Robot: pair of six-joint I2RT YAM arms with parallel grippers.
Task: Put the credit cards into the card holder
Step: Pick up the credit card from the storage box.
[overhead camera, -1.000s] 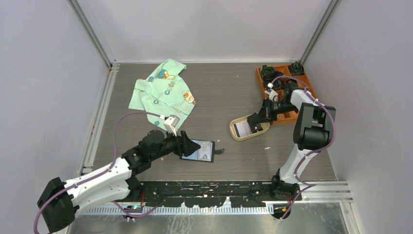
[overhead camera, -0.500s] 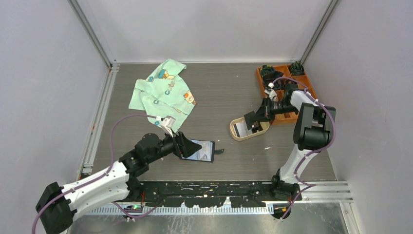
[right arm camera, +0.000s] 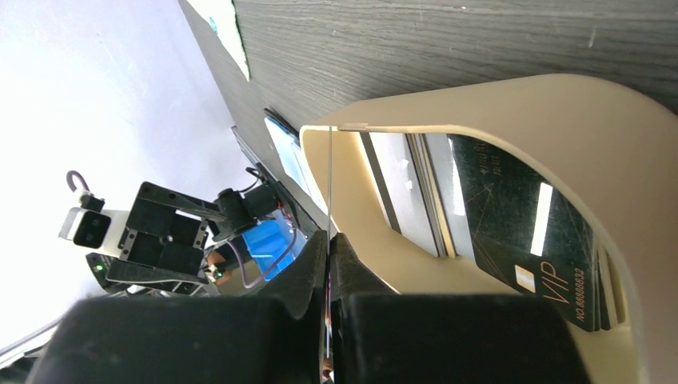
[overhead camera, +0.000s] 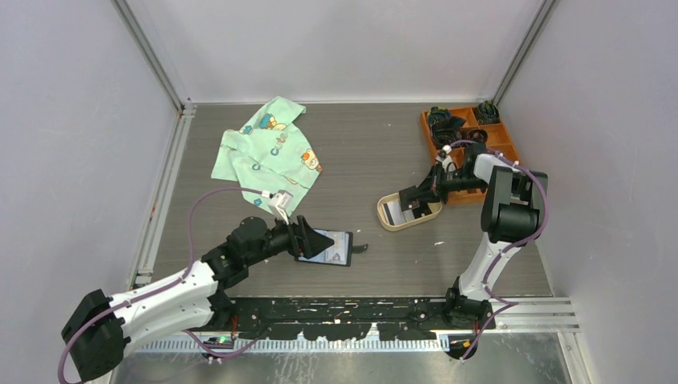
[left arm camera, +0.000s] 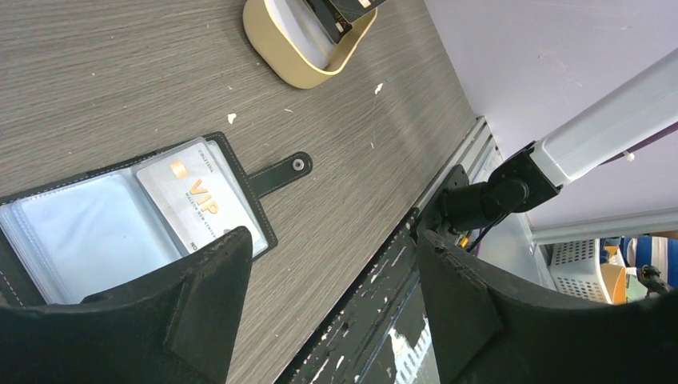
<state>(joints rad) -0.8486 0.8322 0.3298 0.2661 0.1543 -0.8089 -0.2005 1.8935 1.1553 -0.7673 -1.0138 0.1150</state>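
The black card holder [left arm camera: 240, 164] lies open on the table with its snap tab out to the right. A white VIP credit card [left arm camera: 196, 200] sits in one of its clear sleeves. My left gripper [left arm camera: 332, 268] hovers open well above the holder, nothing between its fingers [left arm camera: 200, 304]. My right gripper [right arm camera: 329, 240] is shut on a thin credit card [right arm camera: 329, 176] seen edge-on, held upright over the beige oval tray [right arm camera: 496, 104]. Several more cards, one dark and marked VIP [right arm camera: 520, 224], stand in that tray [overhead camera: 387, 220].
A green patterned cloth [overhead camera: 268, 148] lies at the back left. An orange compartment tray [overhead camera: 505, 144] with dark objects sits at the back right, close behind my right arm. A black rail [overhead camera: 360, 308] runs along the table's near edge.
My left gripper's jaws have spread wide above the card holder, leaving the white card in its sleeve. The right gripper has shifted slightly left over the beige tray, still pinching its card.
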